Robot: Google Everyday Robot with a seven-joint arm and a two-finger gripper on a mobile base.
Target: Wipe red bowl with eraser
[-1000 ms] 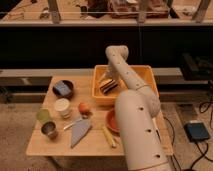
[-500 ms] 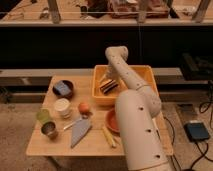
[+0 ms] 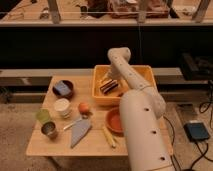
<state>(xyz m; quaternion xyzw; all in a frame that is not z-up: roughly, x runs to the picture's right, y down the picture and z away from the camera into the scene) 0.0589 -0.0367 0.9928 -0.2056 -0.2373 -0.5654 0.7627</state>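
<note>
Claw (image 3: 110,78) wide over eraser (image 3: 107,87) in yellow bin (image 3: 145,75), arm (image 3: 142,125) covering pt of red bowl (image 3: 113,120).

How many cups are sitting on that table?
3: a white cup centre-left, a green cup far left, a metal cup just nearer us. The arm may hide more. The end effector hangs in the yellow bin, by the eraser.

Gripper (image 3: 107,81) — slightly nearer eraser (image 3: 108,88) in bin (image 3: 146,70)
</note>
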